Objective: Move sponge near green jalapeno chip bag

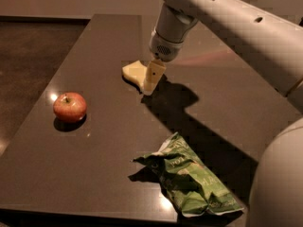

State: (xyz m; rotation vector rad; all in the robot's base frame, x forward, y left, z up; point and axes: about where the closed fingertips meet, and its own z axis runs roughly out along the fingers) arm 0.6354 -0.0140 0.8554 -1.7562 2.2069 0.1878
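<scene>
The pale yellow sponge (133, 73) lies flat on the dark table (104, 141), a little behind its middle. My gripper (151, 81) points down from the white arm and touches the sponge's right edge, covering part of it. The green jalapeno chip bag (191, 179) lies crumpled near the table's front right edge, well in front of the sponge and apart from it.
A red apple (69, 106) sits on the left side of the table, level with the gap between sponge and bag. My white arm (227, 27) crosses the upper right. The arm's dark shadow falls on the table right of the sponge.
</scene>
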